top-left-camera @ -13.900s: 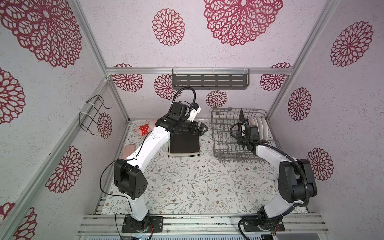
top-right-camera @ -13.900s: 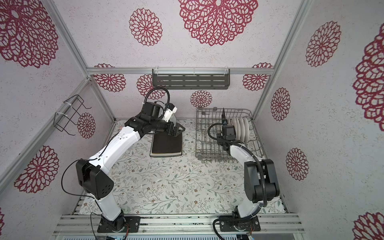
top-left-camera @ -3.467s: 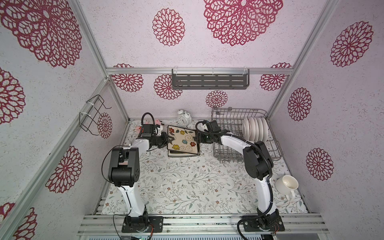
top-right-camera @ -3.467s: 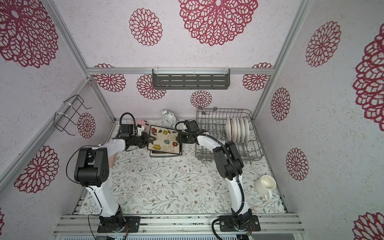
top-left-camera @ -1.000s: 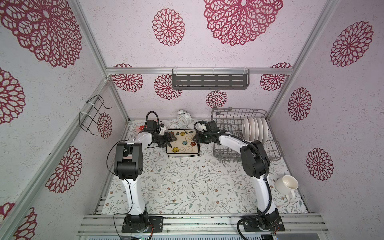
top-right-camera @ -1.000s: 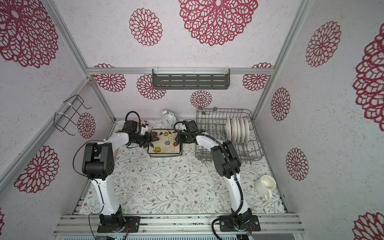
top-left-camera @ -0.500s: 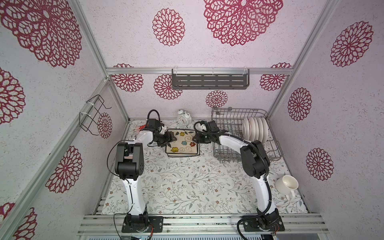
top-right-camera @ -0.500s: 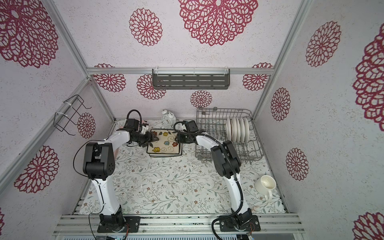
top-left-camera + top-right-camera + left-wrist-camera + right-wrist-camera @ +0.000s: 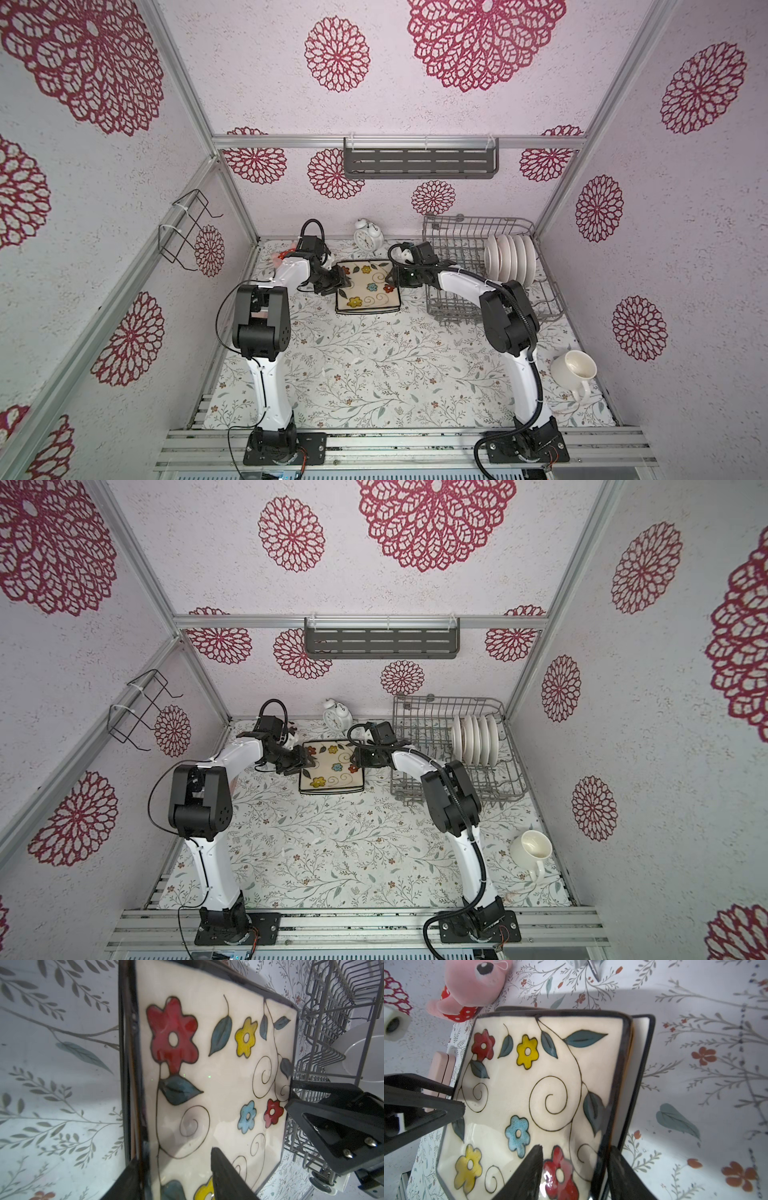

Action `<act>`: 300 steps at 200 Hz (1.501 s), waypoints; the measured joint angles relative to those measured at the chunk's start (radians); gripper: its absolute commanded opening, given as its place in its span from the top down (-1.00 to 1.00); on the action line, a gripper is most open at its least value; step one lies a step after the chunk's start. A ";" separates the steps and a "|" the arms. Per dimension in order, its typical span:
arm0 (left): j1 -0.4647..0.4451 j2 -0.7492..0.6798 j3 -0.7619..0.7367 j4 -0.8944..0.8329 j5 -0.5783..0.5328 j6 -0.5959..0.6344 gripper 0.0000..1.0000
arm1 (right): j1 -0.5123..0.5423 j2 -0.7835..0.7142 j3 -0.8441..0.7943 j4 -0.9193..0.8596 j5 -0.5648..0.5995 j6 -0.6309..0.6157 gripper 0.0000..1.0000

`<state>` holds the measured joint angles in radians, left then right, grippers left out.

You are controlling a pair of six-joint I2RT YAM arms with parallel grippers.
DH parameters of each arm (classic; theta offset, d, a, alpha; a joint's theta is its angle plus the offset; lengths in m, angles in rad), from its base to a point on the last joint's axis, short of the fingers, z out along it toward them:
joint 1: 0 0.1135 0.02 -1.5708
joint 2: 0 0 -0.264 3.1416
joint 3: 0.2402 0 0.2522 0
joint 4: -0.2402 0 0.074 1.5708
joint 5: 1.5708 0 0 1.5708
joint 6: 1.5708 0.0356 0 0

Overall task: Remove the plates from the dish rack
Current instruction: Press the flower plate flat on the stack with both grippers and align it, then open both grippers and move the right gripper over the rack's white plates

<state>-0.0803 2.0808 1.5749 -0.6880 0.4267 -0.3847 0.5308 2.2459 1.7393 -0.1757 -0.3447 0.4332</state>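
Observation:
A square cream flower-painted plate (image 9: 368,286) (image 9: 332,769) lies on a stack left of the dish rack (image 9: 478,219) (image 9: 449,699). Under it shows a white black-edged plate (image 9: 640,1059). My left gripper (image 9: 343,279) (image 9: 174,1155) is half open around the flower plate's (image 9: 218,1074) left rim, one finger below and one on the face. My right gripper (image 9: 392,277) (image 9: 575,1147) is half open at the opposite rim of the flower plate (image 9: 539,1084). Several round white plates (image 9: 511,259) (image 9: 476,739) stand upright in the rack. Whether the flower plate rests fully on the stack I cannot tell.
A white alarm clock (image 9: 368,239) stands at the back wall behind the stack. A pink plush toy (image 9: 473,982) lies at the back left. A white mug (image 9: 575,365) lies at the front right. A dark slotted shelf (image 9: 419,162) and a wire holder (image 9: 185,232) hang on the walls.
My left gripper has moved left onto the flower plate's left rim and its jaws have narrowed on it. The right gripper has moved from the dish rack to the stack.

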 measured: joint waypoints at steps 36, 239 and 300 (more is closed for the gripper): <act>-0.003 0.000 0.010 -0.018 -0.018 0.002 -0.05 | 0.000 0.000 -0.018 0.021 -0.001 0.005 -0.04; -0.026 -0.135 0.023 -0.055 -0.121 0.038 -0.19 | 0.001 -0.063 -0.077 0.032 0.036 0.004 -0.44; -0.071 -0.359 0.010 -0.030 -0.154 0.051 -0.51 | 0.003 -0.296 -0.137 -0.032 0.134 -0.127 -0.65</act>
<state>-0.1516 1.7214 1.5852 -0.7177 0.2729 -0.3332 0.5335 1.9499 1.6024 -0.2073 -0.2108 0.3065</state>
